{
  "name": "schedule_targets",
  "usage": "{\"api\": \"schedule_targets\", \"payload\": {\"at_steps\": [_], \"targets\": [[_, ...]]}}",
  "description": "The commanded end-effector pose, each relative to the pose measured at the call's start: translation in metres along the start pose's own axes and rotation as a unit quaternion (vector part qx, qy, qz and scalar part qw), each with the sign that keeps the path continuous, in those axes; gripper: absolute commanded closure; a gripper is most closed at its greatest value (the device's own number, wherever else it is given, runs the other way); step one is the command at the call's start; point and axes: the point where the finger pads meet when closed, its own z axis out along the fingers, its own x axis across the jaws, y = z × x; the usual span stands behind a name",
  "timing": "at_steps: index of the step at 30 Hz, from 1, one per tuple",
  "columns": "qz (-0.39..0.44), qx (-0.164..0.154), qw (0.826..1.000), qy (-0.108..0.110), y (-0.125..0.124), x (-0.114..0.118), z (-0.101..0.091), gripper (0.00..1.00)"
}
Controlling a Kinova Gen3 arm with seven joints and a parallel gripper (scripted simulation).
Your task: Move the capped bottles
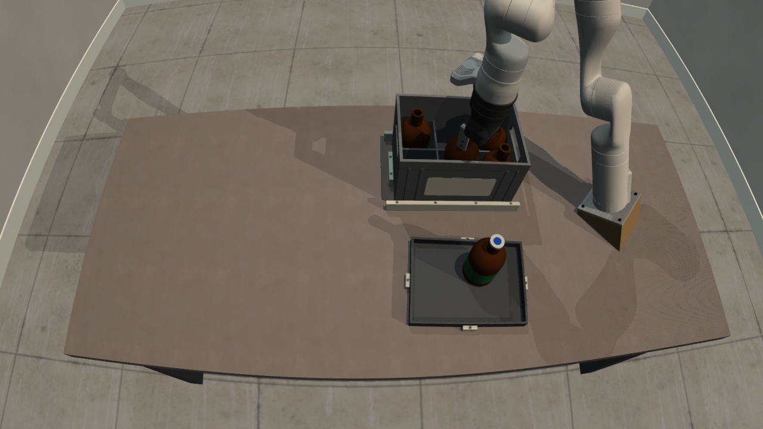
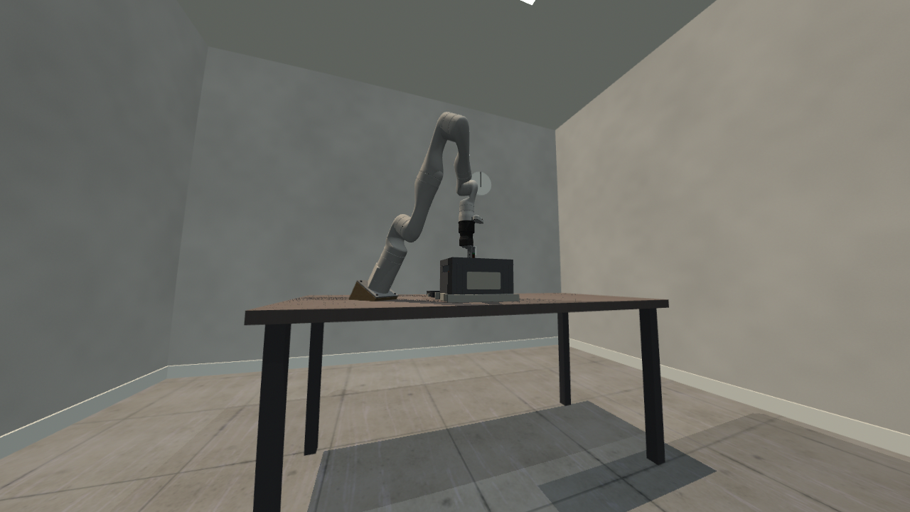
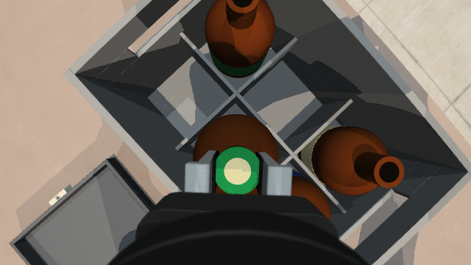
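Observation:
My gripper [image 1: 468, 139] [image 2: 469, 250] [image 3: 236, 166] is shut on the neck of a brown bottle with a green cap [image 1: 459, 151] [image 3: 235, 132]. It holds the bottle upright, partly raised out of a front compartment of the dark crate [image 1: 458, 183] [image 2: 477, 280] [image 3: 110, 114]. An open bottle [image 1: 415, 127] [image 3: 239, 33] stands in the back left compartment. Another open bottle [image 1: 502, 152] [image 3: 353, 160] leans in the front right one. A further bottle [image 3: 310, 196] is mostly hidden under my gripper, its top unseen. A blue-capped bottle [image 1: 485, 261] stands upright on the tray [image 1: 437, 301] [image 3: 85, 213].
The tray lies just in front of the crate, with a pale strip [image 1: 452, 205] on the table between them. The arm's base [image 1: 610, 213] is bolted to the table right of the crate. The crate's dividers [image 3: 235, 96] stand close around the held bottle.

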Motion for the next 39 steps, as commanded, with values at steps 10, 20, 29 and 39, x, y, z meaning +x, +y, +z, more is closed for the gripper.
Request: {"api": "schedule_targets", "payload": {"at_steps": [10,20,29,39], "targets": [[0.001,0.0,1.0,-0.004,-0.001,-0.002,-0.036,1.0],[0.0,0.0,1.0,-0.002,-0.001,-0.002,-0.059,1.0],[0.001,0.001,1.0,-0.005,-0.001,-0.003,-0.089,1.0],[0.001,0.001,1.0,-0.003,-0.001,-0.002,-0.107,1.0]]}}
